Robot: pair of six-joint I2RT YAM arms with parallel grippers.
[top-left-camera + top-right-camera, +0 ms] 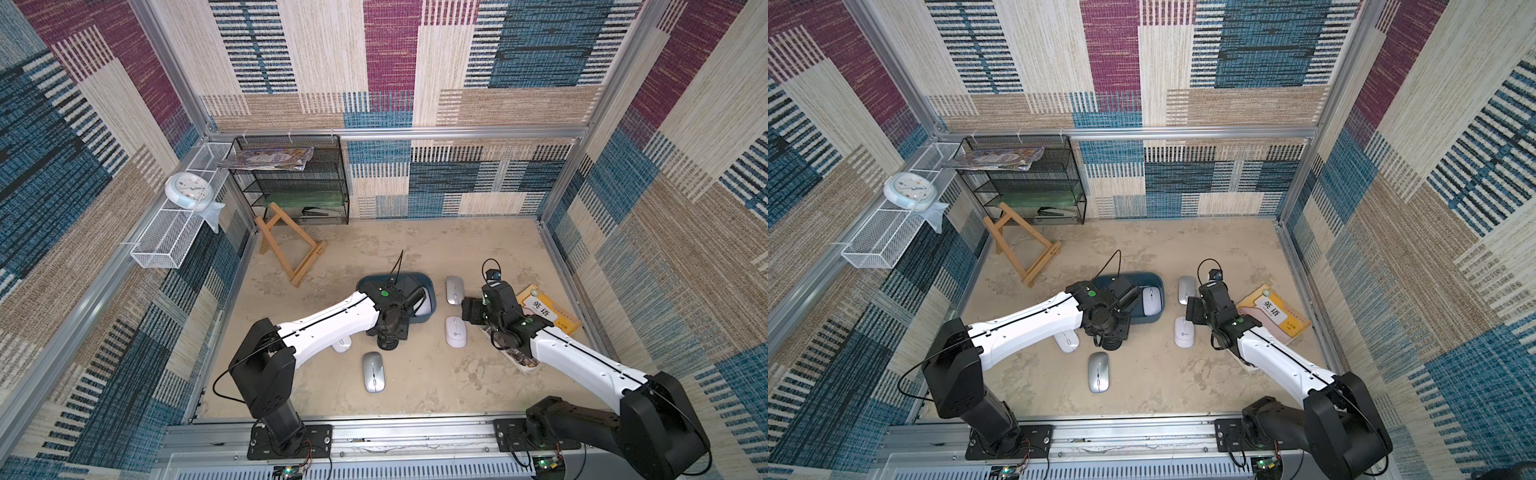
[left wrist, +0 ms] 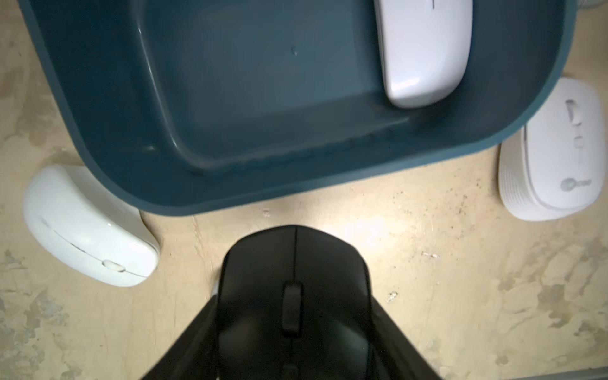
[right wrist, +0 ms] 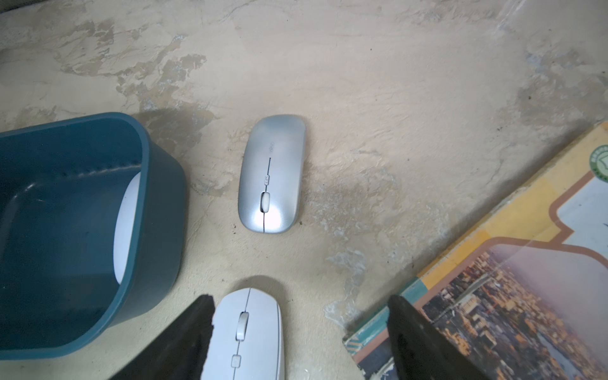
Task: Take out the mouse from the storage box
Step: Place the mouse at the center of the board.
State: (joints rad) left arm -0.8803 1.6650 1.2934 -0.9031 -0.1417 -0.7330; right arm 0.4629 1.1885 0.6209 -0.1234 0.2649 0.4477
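Left gripper [image 2: 294, 296]: black mouse [image 2: 256, 263] flanked by jaws beside the storage box [image 2: 230, 197]; grip cannot be told.
Right gripper [image 3: 299, 299]: spread wide, empty.
White mouse [image 2: 424, 49]: laid in the box's right end, long axis crosswise; right gripper judged nearer.

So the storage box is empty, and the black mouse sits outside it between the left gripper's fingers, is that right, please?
Not quite: the storage box is not empty; the left wrist view shows a white mouse inside it. The black mouse is outside, between the fingers of the left gripper.
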